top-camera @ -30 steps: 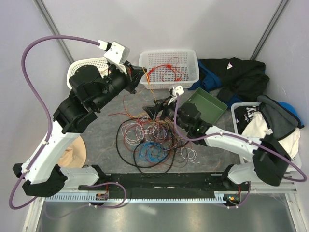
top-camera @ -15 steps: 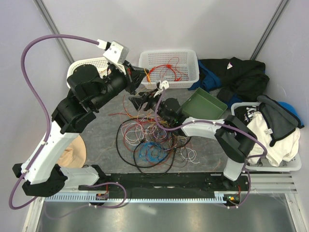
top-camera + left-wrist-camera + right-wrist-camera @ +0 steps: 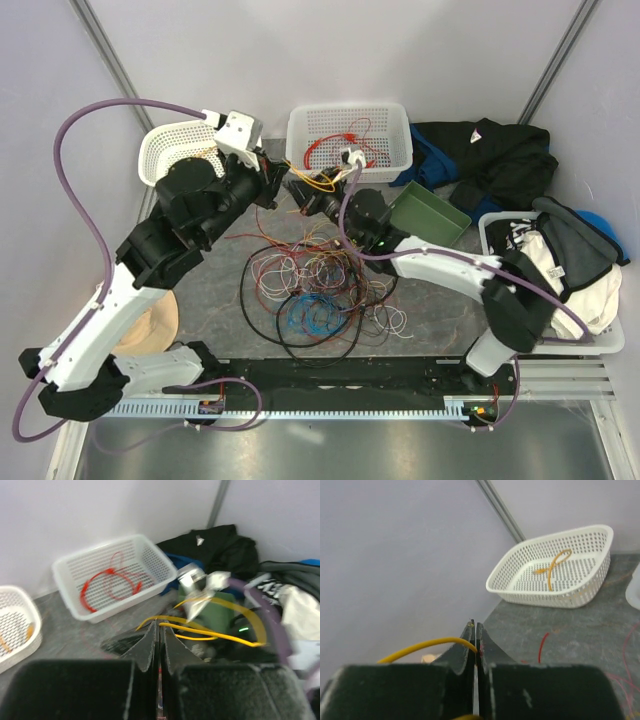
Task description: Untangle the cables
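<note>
White plastic mesh formed the left basket (image 3: pixel 150 150), at about 10 o'clock on the table (image 3: pixel 210 290) in the top view. One orange cable (image 3: pixel 550 570) lay alone in it, so we judged it a bin for wires already freed.

Toward 3 o'clock from that basket, the left gripper (image 3: pixel 283 185) had its jaws pressed together on a yellow cable (image 3: pixel 215 636), and the strand left the tips only to the right in the left wrist view. The right gripper (image 3: pixel 300 195) sat just beside it. Its jaws were likewise pinched on the same yellow cable, which arched away to 9 o'clock in its own wrist view. We read the two close grips, held above the table, as a way to draw this single strand out and keep it from dropping back.

The tangle (image 3: pixel 315 285) of red, white and blue wires inside a black loop lay at 6 o'clock from both grippers. We could not tell whether the yellow cable was wholly clear of it.

At 12 o'clock stood the middle basket (image 3: pixel 400 150), holding a red cable (image 3: pixel 335 148): one colour to a basket, it seemed. The green bin (image 3: pixel 435 215) and dark clothes (image 3: pixel 490 150), toward 2 o'clock, looked to us like no part of the job.
</note>
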Available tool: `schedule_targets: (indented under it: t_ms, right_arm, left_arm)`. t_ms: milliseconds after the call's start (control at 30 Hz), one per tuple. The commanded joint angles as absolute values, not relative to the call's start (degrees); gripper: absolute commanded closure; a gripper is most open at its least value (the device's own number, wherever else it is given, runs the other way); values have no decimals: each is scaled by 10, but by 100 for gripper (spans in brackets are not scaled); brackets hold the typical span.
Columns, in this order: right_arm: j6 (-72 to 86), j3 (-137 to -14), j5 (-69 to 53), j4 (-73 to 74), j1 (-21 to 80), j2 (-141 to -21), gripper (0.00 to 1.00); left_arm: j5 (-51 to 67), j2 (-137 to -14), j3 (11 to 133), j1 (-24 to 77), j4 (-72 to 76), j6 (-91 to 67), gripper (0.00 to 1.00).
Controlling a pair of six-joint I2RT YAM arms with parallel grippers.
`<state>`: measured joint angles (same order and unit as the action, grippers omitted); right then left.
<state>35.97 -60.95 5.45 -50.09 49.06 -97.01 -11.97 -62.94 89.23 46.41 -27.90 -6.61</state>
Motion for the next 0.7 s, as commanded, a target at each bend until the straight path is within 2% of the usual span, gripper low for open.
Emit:
schedule_targets:
  t_ms: [0,167,267,500,667]
  right_arm:
    - [325,-685,54,-190,491,-855,100]
    - [265,-740,83,75,490,-793,100]
    - [254,-731,107,139,490,-744,100]
    - [239,-700,171,188,490,-626,100]
    - [222,-769,178,231,490,-616,100]
  left_arm:
    - [-244,-639,847,455,-258,-41,98]
    - [-247,-664,807,414,-259,-68,98]
    - [-191,-678,779,369,-259,-106,98]
    - [-75,-719,737,280,-259,-170,98]
    - [-49,-755,717,276,-259,-174,98]
